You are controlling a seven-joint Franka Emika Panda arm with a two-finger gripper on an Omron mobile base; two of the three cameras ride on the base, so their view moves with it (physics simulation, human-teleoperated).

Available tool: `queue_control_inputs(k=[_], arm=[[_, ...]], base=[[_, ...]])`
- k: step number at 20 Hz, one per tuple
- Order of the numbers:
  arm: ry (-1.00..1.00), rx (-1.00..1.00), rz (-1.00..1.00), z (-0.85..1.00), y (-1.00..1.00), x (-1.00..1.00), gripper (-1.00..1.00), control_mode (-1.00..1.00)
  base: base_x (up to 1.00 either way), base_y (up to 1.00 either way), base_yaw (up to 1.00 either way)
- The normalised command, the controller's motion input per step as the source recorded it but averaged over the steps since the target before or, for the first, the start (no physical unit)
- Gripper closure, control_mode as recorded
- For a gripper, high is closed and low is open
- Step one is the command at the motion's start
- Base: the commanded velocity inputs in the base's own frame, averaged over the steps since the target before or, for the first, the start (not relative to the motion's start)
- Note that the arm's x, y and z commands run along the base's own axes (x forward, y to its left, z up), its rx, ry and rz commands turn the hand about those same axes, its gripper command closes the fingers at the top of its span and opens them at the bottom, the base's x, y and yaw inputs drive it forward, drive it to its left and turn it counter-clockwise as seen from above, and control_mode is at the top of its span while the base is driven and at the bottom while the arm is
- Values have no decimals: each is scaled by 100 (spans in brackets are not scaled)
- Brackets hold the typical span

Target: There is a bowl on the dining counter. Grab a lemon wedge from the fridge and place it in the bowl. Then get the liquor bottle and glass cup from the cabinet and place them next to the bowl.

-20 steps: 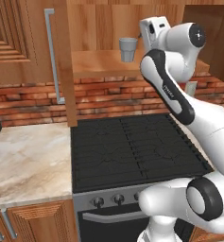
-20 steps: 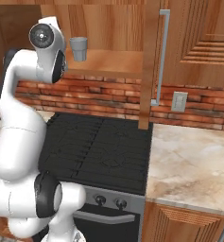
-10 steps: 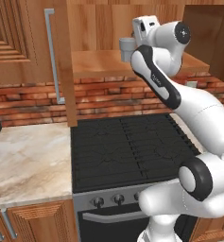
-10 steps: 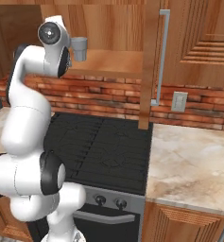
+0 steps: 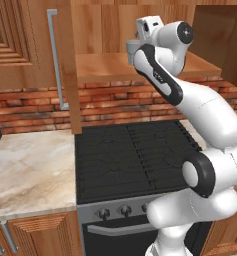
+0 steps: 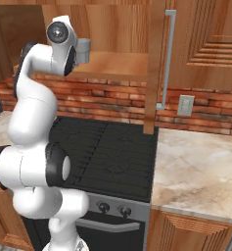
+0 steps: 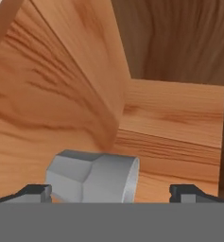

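The glass cup (image 5: pixel 132 49) is a grey faceted tumbler standing on the shelf of the open cabinet (image 5: pixel 110 67) over the stove; it also shows in the right base view (image 6: pixel 83 50). In the hand view, which is rolled, the glass cup (image 7: pixel 92 177) lies low in the picture between my two dark fingertips (image 7: pixel 38 191). My gripper (image 7: pixel 111 191) is open, its jaws wide on either side of the cup and not touching it. The bowl, the lemon wedge, the fridge and the liquor bottle are out of view.
An open cabinet door (image 5: pixel 65 65) with a long metal handle (image 5: pixel 54 55) hangs left of the shelf. Below are the black stove top (image 5: pixel 130 155), a brick backsplash (image 6: pixel 112 100), marble counter (image 5: pixel 27 167) and a wall outlet (image 6: pixel 185 105).
The arm has swung up and in, bringing the hand from the right of the cup to right at it. The cup has not moved and the jaws stay open.
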Motion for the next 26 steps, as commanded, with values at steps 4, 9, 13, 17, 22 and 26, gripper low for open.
queue_control_inputs(k=[4, 9, 13, 17, 22, 26], arm=[[0, 0, 0, -10, -5, 31, -100, -100], [0, 0, 0, -10, -14, 27, -100, -100], [0, 0, 0, -13, -20, 26, -100, -100], [0, 0, 0, -13, -16, 23, -100, -100], [0, 0, 0, -11, -5, 25, -100, -100], [0, 0, 0, -14, 0, 27, -100, -100]], base=[[0, 0, 0], [0, 0, 0], [0, 0, 0], [0, 0, 0], [0, 0, 0], [0, 0, 0]])
